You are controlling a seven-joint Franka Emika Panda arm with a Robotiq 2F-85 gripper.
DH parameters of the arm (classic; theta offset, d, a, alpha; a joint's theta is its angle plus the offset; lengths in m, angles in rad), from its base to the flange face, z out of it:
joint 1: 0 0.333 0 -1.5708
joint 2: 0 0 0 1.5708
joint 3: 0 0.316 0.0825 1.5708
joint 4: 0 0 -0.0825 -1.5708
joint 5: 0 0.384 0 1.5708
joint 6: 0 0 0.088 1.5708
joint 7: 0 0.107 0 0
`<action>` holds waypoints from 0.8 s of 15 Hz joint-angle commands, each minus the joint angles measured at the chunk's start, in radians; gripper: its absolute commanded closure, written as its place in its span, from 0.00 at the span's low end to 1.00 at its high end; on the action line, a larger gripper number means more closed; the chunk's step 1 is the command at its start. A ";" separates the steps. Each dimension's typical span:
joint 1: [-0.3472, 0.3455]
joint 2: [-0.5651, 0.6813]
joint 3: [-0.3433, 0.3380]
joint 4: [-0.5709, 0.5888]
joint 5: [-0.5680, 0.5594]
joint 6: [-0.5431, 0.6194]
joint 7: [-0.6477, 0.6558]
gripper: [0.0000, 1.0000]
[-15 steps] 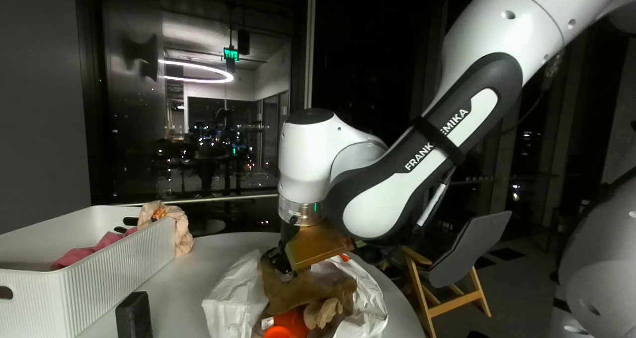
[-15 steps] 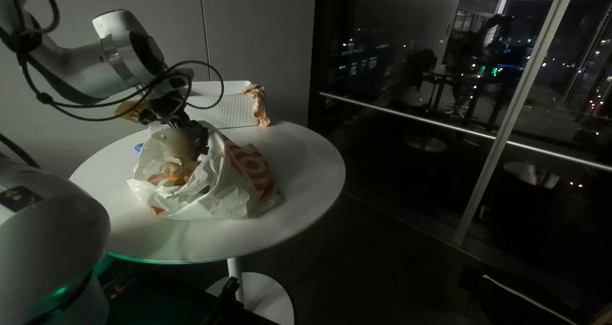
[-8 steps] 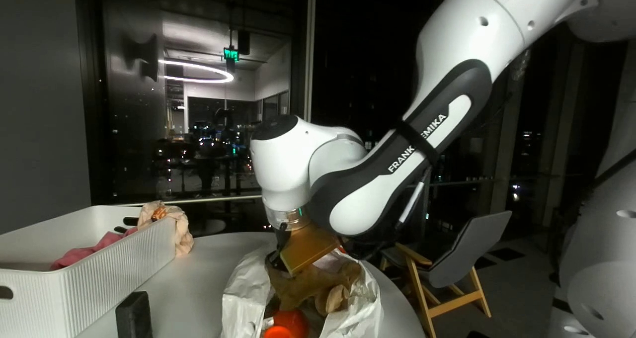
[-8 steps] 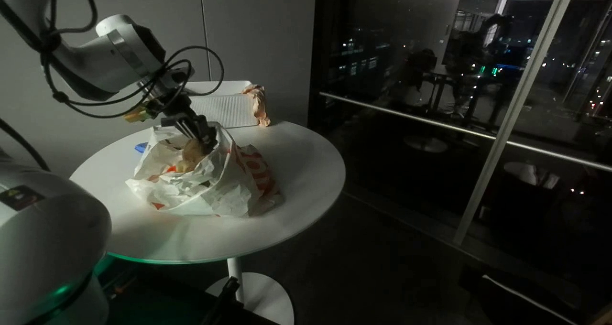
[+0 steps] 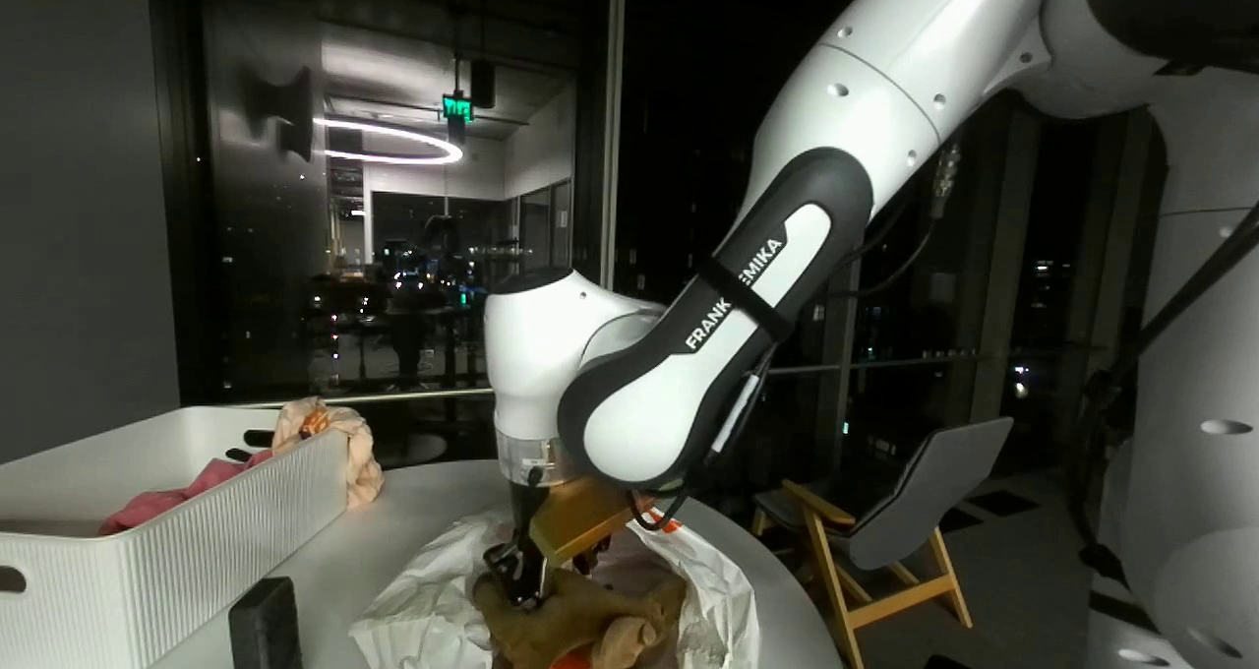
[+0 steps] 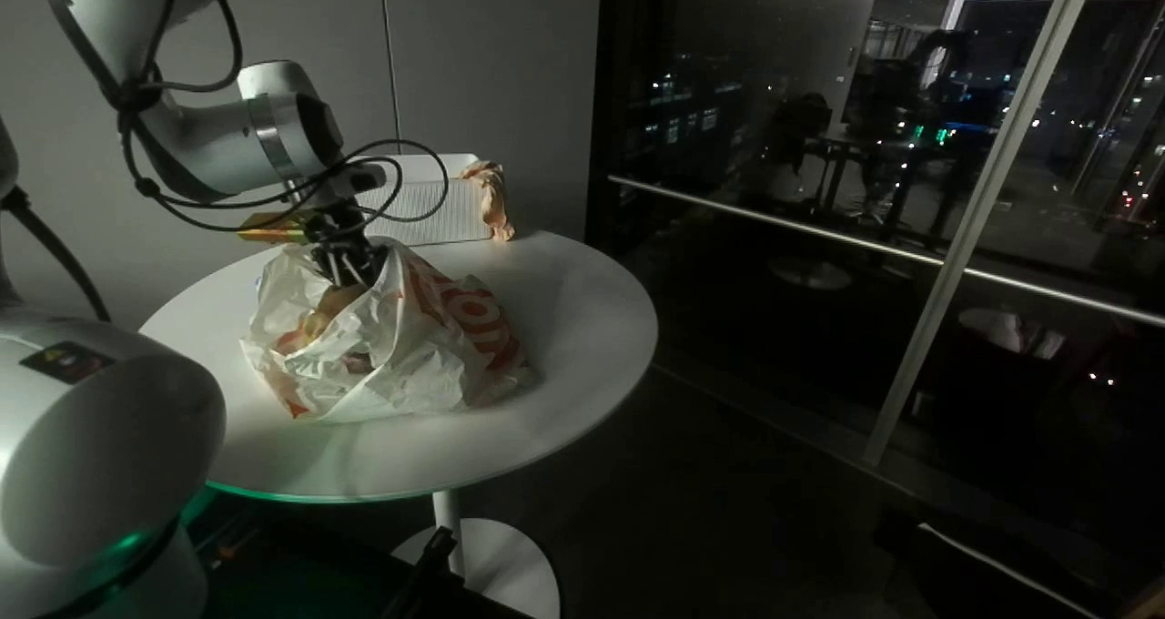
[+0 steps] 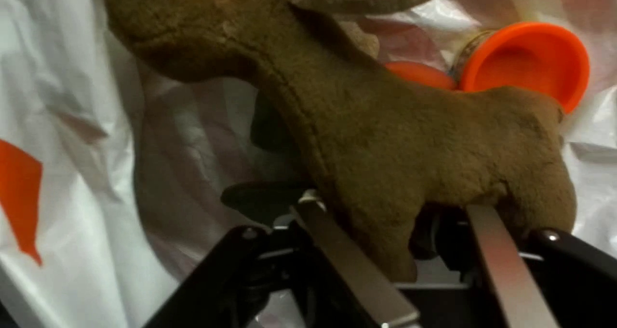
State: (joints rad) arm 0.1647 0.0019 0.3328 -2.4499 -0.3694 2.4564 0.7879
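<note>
Lower in an exterior view than half a second earlier, a brown plush animal [image 5: 566, 620] now lies deeper in a crumpled white plastic bag [image 5: 433, 600], the robot arm [image 5: 748, 285] having come down with it. Seen from the wrist, the gripper [image 7: 393, 207] stands with its fingers [image 7: 496, 255] apart, one on either side of a leg of the animal, a gap showing between that leg and the finger toward three o'clock. From the gripper, the animal's head points to ten o'clock and its rump between two and three, while a hollow round orange piece [image 7: 525, 60] shows past its back at about one. Orange print [image 7: 19, 198] marks the bag at nine o'clock. In an exterior view, a ribbed white bin [image 5: 236, 521] sits at nine o'clock from the gripper, pink cloth [image 5: 209, 476] inside and peach cloth [image 5: 344, 453] draped over its corner at ten; a dark block [image 5: 266, 625] shows between eight and nine. Bag and bin rest on a round white table [image 6: 582, 328], with a grey chair [image 5: 925, 497] beyond, between two and three o'clock
</note>
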 commanded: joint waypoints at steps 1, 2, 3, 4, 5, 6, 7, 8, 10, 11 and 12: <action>0.072 -0.170 0.004 -0.026 0.052 -0.100 -0.027 0.11; 0.094 -0.210 0.017 -0.047 0.094 -0.131 -0.064 0.05; 0.117 -0.232 0.022 -0.041 0.159 -0.164 -0.131 0.00; 0.139 -0.256 0.024 -0.037 0.215 -0.193 -0.183 0.00; 0.167 -0.273 0.025 -0.033 0.276 -0.205 -0.272 0.00; 0.186 -0.288 0.036 -0.030 0.300 -0.213 -0.317 0.00; 0.197 -0.290 0.051 -0.019 0.302 -0.204 -0.349 0.00; 0.209 -0.287 0.066 -0.011 0.306 -0.190 -0.381 0.00; 0.227 -0.254 0.101 0.015 0.282 -0.148 -0.419 0.00; 0.233 -0.224 0.122 0.035 0.262 -0.120 -0.427 0.00; 0.233 -0.183 0.146 0.061 0.233 -0.090 -0.431 0.00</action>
State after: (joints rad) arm 0.3909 -0.2617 0.4354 -2.4515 -0.0934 2.2977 0.4057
